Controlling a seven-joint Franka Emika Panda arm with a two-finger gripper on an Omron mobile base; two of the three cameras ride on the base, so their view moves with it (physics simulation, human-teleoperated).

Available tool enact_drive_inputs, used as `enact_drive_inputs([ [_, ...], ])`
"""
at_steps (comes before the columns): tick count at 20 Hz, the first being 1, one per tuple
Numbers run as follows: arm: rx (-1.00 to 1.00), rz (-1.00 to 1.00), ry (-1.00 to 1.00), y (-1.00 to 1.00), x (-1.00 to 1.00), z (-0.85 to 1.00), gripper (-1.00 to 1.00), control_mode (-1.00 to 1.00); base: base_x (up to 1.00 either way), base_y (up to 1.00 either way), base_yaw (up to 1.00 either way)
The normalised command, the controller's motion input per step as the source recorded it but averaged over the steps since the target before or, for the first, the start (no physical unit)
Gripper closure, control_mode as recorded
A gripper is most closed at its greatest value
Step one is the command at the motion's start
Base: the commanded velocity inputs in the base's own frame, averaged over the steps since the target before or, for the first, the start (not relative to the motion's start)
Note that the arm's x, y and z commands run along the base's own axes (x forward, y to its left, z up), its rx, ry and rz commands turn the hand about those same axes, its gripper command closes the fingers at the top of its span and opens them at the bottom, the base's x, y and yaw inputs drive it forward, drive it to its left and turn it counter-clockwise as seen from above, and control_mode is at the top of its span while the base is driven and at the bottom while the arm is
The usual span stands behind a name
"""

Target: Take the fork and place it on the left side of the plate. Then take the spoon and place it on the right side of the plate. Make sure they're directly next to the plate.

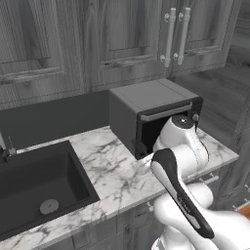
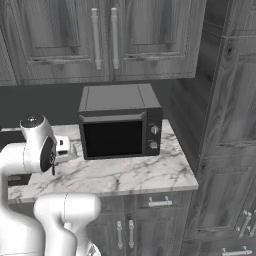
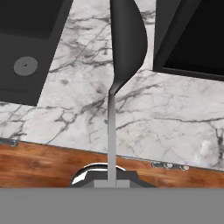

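Your claw (image 3: 111, 183) was pinched tight on the thin handle of the dark grey metal spoon (image 3: 124, 43), whose oval bowl stuck out ahead over the white marble counter (image 3: 175, 118). With so little handle gripped, you risked the spoon swinging or slipping as you carried it. To one side of the claw lay the black sink (image 3: 26, 48); to the other stood the dark grey microwave (image 3: 192, 39), close enough to clip.

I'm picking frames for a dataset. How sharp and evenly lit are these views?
Hand view: spoon looms large and sharp, its handle foreshortened toward the end effector; flat light. Left base view: soft, arm blocks the microwave. Right base view: even light, microwave door dark, no glare.
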Motion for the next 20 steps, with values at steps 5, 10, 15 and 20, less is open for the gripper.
enact_drive_inputs([
  [5,0.0,-0.02,0.02,-0.51,-0.44,0.33,1.0,-1.0,0.0,0.0,0.0],
  [10,0.02,-0.06,0.0,-0.52,-0.47,0.29,1.0,-1.0,0.0,0.0,0.0],
  [15,0.01,-0.05,0.0,-0.19,-0.32,0.08,1.0,1.0,-0.24,-0.02,-0.01],
  [20,0.0,0.0,0.0,0.0,0.0,0.0,1.0,1.0,-0.27,0.2,0.04],
])
